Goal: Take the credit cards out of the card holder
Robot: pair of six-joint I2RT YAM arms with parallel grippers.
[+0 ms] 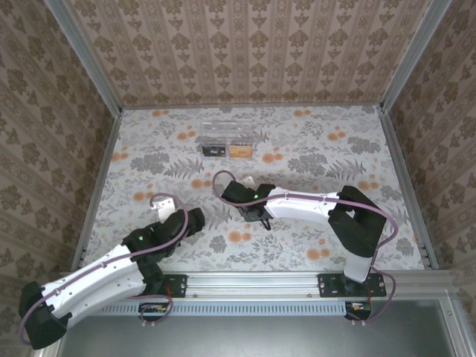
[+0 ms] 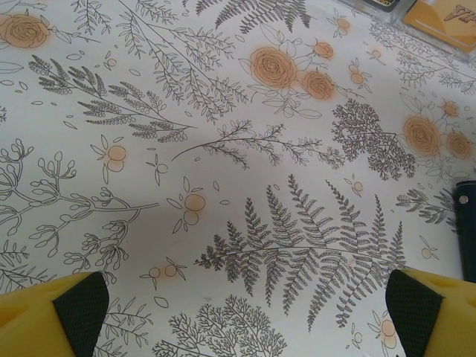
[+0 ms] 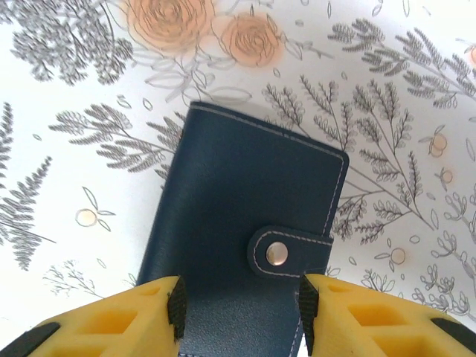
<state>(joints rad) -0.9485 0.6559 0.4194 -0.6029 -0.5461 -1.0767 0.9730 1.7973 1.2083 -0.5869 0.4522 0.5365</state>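
Now straddling shut navy card holder [image 3: 238,223], flat on floral tablecloth [image 3: 67,149] mid-table, with right gripper [image 3: 242,297]. Jaws half-parted above its near end; cannot tell whether clamping or merely touching. Probably lined up to pop fastened snap tab [image 3: 286,251]. Holding left gripper [image 2: 238,312] spread wide, empty, out of way.

A clear box [image 1: 227,132] stands far and central on the floral desk [image 1: 149,163], with an orange card [image 1: 239,152] at its near edge. The right pincer [image 1: 256,214] points down mid-desk, and the left pincer [image 1: 195,218] sits near, to its left.
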